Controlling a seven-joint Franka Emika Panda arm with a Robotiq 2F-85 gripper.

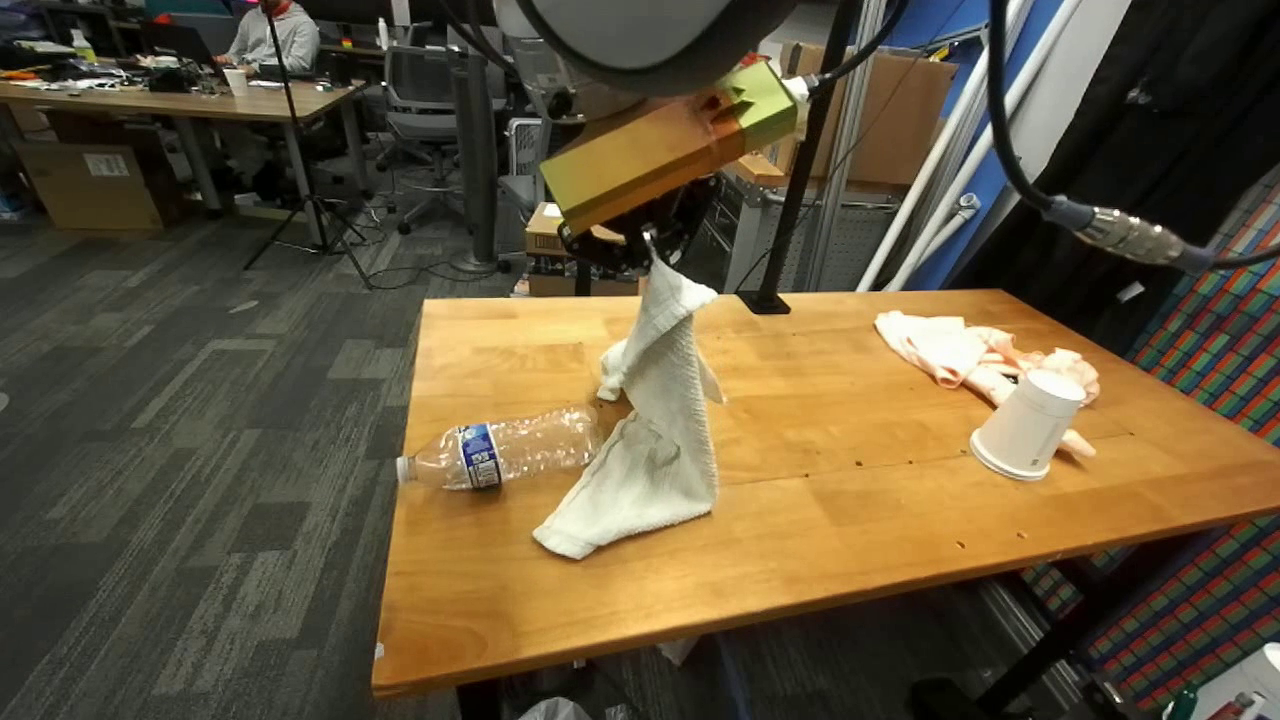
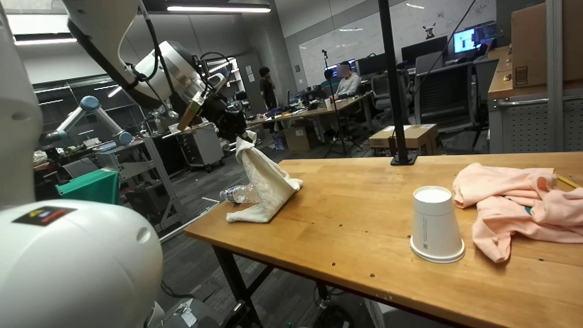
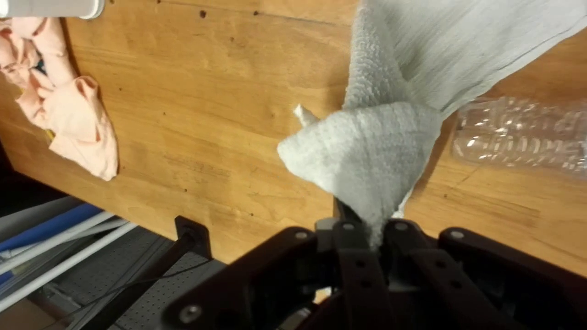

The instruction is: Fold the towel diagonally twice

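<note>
At the lower middle of the wrist view, the Robotiq gripper (image 3: 375,233) is seen with its fingers drawn close together, a corner of the white towel (image 3: 367,142) pinched between them. By that corner the towel is held above the wooden table (image 1: 830,520), while its lower part is spread on the wood, near the middle of the frame in both exterior views. A clear plastic bottle (image 1: 535,445) is laid on its side just beside the towel; its white cap (image 1: 404,469) is shown at left centre of an exterior view, but only part of its body is caught at the right edge of the wrist view. An upside-down white paper cup (image 2: 436,225) and a crumpled peach cloth (image 2: 510,209) are shown at the right in both exterior views; the cup is cut off at the wrist view's upper left. The wood is pitted with small dark holes, and a black post (image 2: 394,82) is fixed at its upper edge in both exterior views. Grey carpet (image 1: 200,420) is seen at left in an exterior view, with a seated person (image 1: 285,42) shown at a desk (image 1: 130,97) above it. A standing person (image 2: 268,91), a green box (image 2: 91,187) and a jointed arm (image 2: 91,104) are shown only in the left half of an exterior view.
</note>
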